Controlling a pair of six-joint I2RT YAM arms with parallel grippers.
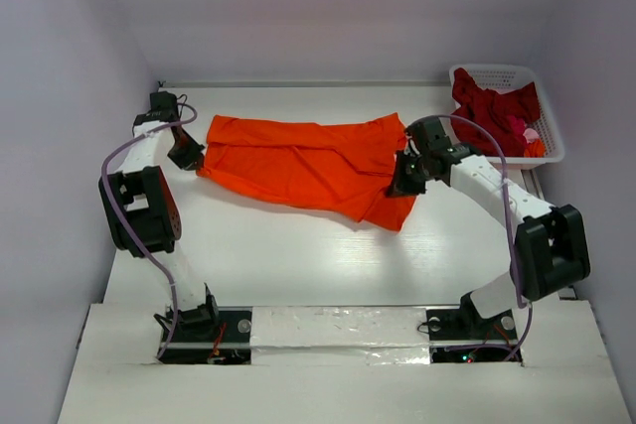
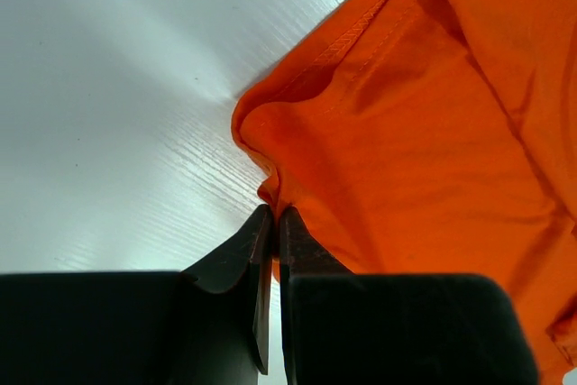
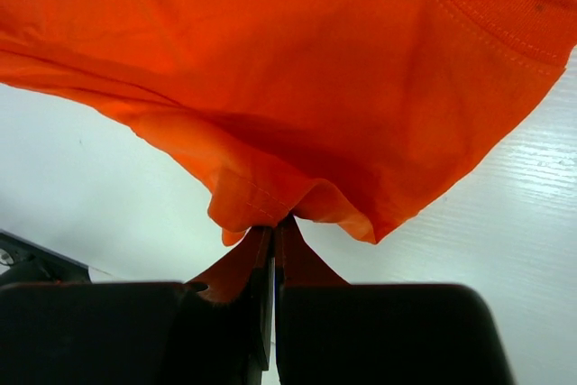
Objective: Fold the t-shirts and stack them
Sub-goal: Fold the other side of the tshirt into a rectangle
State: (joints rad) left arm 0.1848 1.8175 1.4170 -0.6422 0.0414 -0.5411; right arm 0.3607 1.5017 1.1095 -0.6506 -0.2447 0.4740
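Left gripper (image 2: 273, 215): clenched. Both fingers are pressed together on a bunched fold at the hemmed edge of the orange t-shirt (image 1: 308, 161). From this gripper, the cloth spreads away ahead and to one side, and bare white table (image 1: 298, 255) lies on the other side.

Right gripper (image 3: 272, 228): clenched, with its fingers pinching a small puckered fold of the same orange t-shirt. The garment hangs just above and ahead of the fingertips, and its ribbed collar band shows at the upper far corner of the wrist view.

In the overhead view, the orange t-shirt lies stretched out between the two grippers, wrinkled and partly doubled over. One flap reaches toward the arm bases beside the right gripper.

A white lattice basket (image 1: 497, 70) stands beyond the right gripper, at the far corner of the table. It holds a crumpled dark red t-shirt (image 1: 492, 106) and some pink cloth (image 1: 523, 131). It is well apart from the left gripper.
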